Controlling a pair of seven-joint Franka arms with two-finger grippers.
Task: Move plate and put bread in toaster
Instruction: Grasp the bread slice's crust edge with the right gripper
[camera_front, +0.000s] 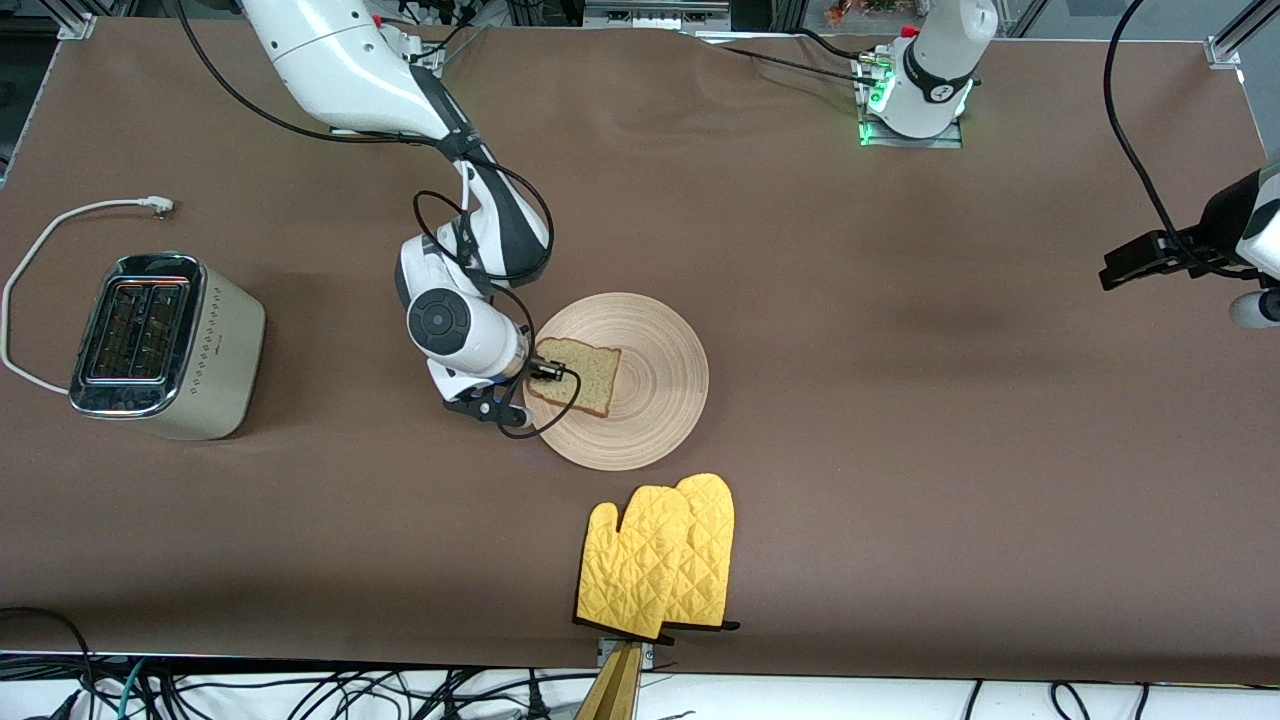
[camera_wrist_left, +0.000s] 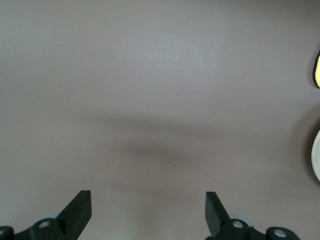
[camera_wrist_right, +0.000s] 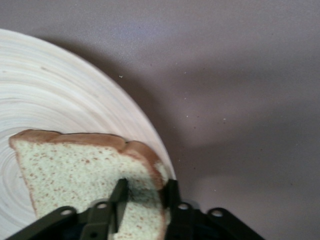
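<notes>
The round wooden plate (camera_front: 660, 400) lies mid-table with the slice of bread (camera_front: 590, 380) on its half toward the right arm's end. My right gripper (camera_front: 548, 373) reaches in low from that end. In the right wrist view the right gripper (camera_wrist_right: 146, 187) has its fingers (camera_wrist_right: 118, 196) still apart, closing on either side of the bread's (camera_wrist_right: 75, 170) crust edge, over the plate's (camera_wrist_right: 60, 90) rim. The cream toaster (camera_front: 165, 345) stands at the right arm's end, slots up. My left gripper (camera_front: 1135, 265) waits open over bare table at the left arm's end, nothing between its fingers (camera_wrist_left: 148, 197).
A pair of yellow oven mitts (camera_front: 660, 560) lies nearer to the front camera than the plate. The toaster's white cord (camera_front: 60, 225) loops on the table beside it. Brown table cover (camera_front: 900, 400) stretches between the plate and the left arm.
</notes>
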